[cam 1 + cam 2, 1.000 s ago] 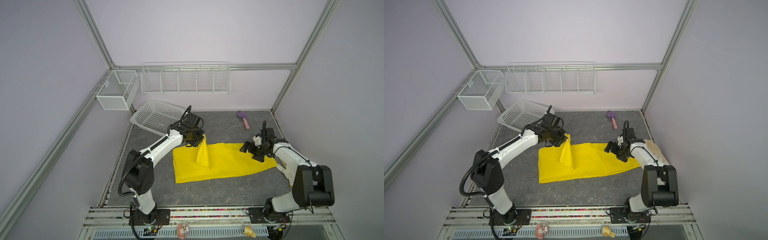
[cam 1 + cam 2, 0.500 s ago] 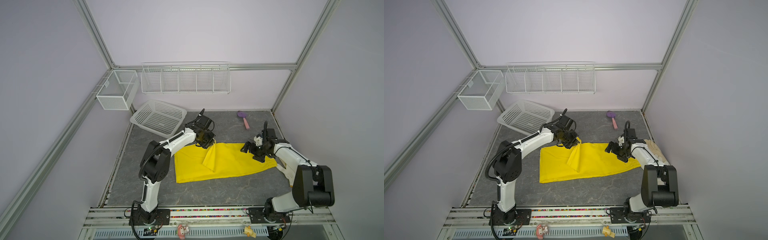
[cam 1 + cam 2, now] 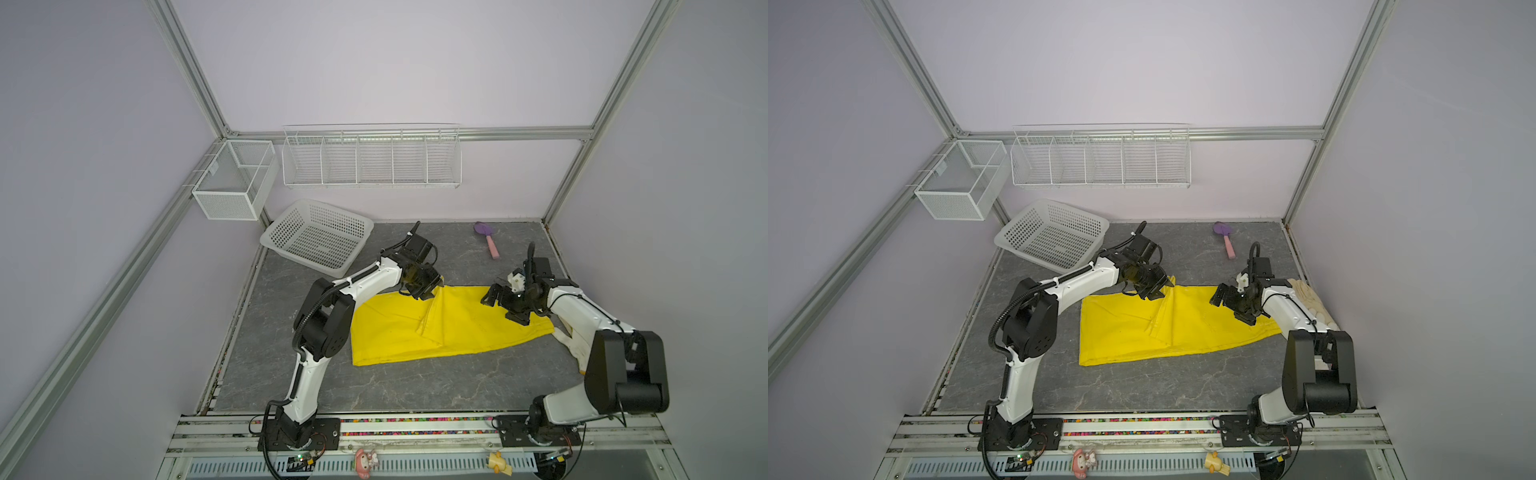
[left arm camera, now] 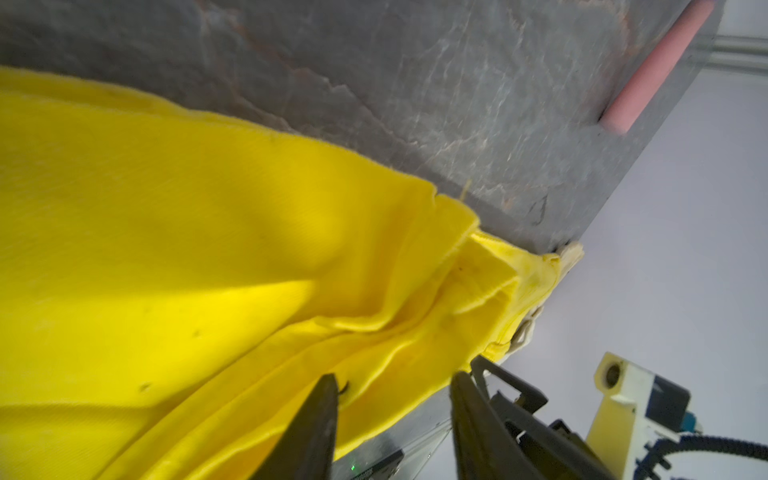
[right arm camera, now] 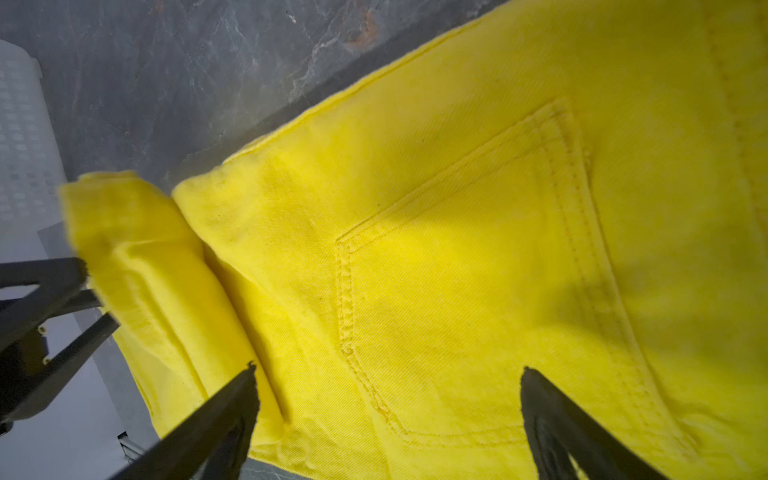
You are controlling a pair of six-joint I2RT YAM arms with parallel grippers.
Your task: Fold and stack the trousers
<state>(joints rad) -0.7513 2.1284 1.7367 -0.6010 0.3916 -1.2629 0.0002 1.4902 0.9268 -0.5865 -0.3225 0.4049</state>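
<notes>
Front rail: two arm bases, and two small toy figures, one pink (image 3: 365, 459), one yellow (image 3: 498, 461).

Grey stone-patterned table (image 3: 415, 382). One pair of trousers (image 3: 457, 328) (image 3: 1183, 328), bright yellow, lies flat across its middle, long side running left to right. One diagonal ridge crosses the cloth near the centre, where a layer is doubled over. The right end runs under the right arm.

Right gripper (image 3: 503, 309) (image 3: 1231, 309) hangs low over the right part of the trousers. In the right wrist view (image 5: 386, 368) its two fingers stand spread wide with nothing between them; one stitched back pocket (image 5: 478, 291) lies below.

Cream gloves (image 3: 1308, 303) at the table's right edge, just beside the trousers' right end and partly hidden by the arm. Count not clear.

Left gripper (image 3: 428, 291) (image 3: 1160, 291) sits at the far edge of the trousers, about mid-length. In the left wrist view (image 4: 395, 382) the two fingers are parted; yellow cloth lies beyond the gap and no pinch shows. A small raised corner of cloth is just beside it.

Farther back: one white perforated basket (image 3: 318, 237), tilted at the far-left corner; one purple scoop (image 3: 486, 239) with a pink handle, well apart from the trousers.

On the walls: one mesh box (image 3: 232, 183) with two sections; one wire rack (image 3: 372, 158) with five bays.
</notes>
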